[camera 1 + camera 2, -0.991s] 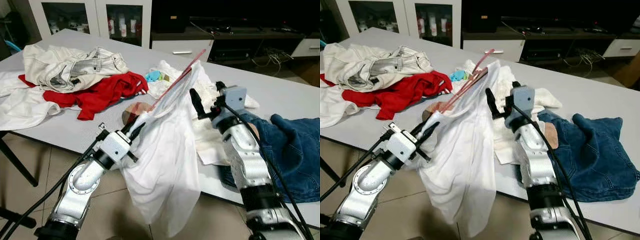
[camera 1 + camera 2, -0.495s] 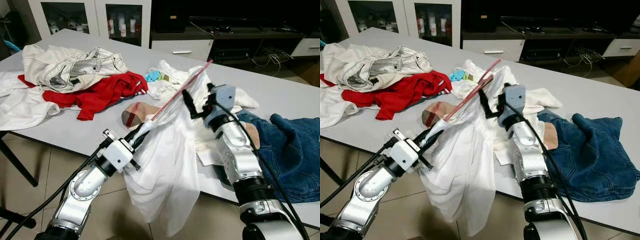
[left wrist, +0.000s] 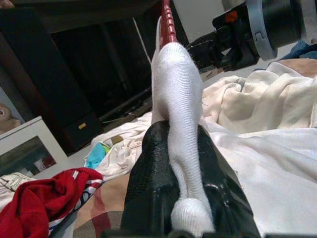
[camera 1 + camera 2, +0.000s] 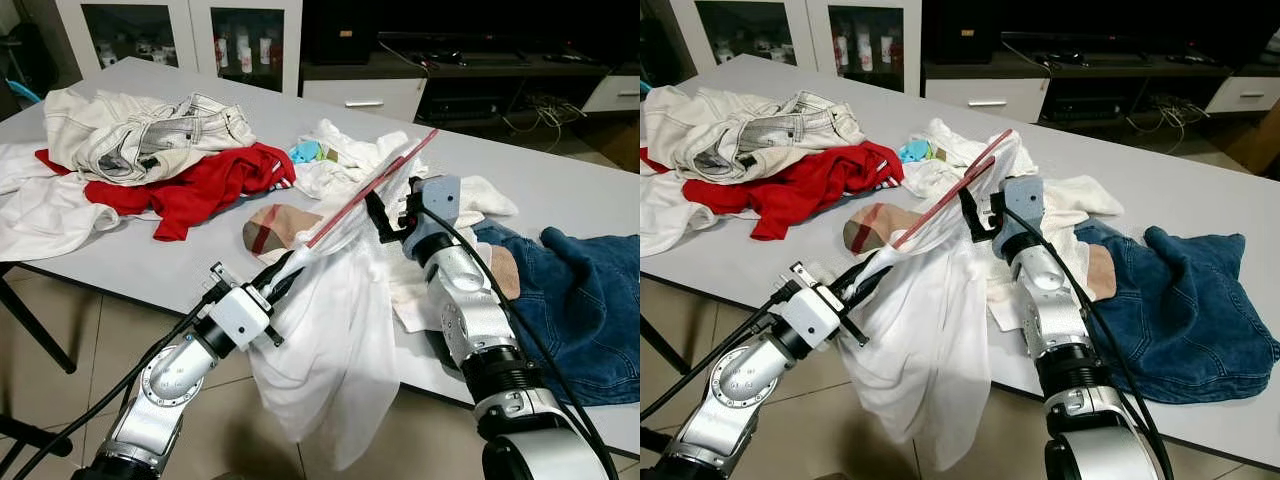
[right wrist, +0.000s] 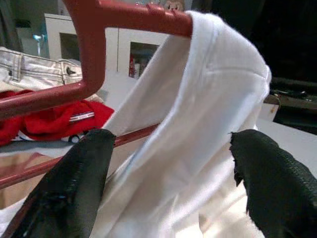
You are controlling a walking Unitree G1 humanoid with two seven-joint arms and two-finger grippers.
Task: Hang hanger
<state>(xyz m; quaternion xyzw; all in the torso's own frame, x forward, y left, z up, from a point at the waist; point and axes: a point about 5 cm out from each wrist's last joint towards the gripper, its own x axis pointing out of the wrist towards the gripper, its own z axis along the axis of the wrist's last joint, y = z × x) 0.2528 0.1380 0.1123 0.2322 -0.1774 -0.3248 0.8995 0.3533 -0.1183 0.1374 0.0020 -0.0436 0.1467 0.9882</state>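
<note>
A red hanger (image 4: 372,183) carries a white garment (image 4: 330,350) that droops over the table's front edge toward the floor. My left gripper (image 4: 282,279) is shut on the hanger's near end, which is wrapped in the white cloth (image 3: 181,144); its black fingers (image 3: 148,188) squeeze the cloth from both sides. My right gripper (image 4: 383,212) is open at the hanger's upper part. In the right wrist view its fingers (image 5: 69,183) stand wide apart, with the garment's shoulder (image 5: 198,124) and the red bar (image 5: 94,49) between them.
On the grey table (image 4: 150,260) lie a red garment (image 4: 215,185), cream jeans (image 4: 140,130), a plaid piece (image 4: 275,225), white clothes (image 4: 345,150) and blue denim (image 4: 590,300) at the right. White cabinets (image 4: 200,30) stand behind the table, with tiled floor below its front edge.
My right gripper has come down until its open fingers straddle the garment on the hanger. The hanger's far end swung to the right, and my left gripper sank a little.
</note>
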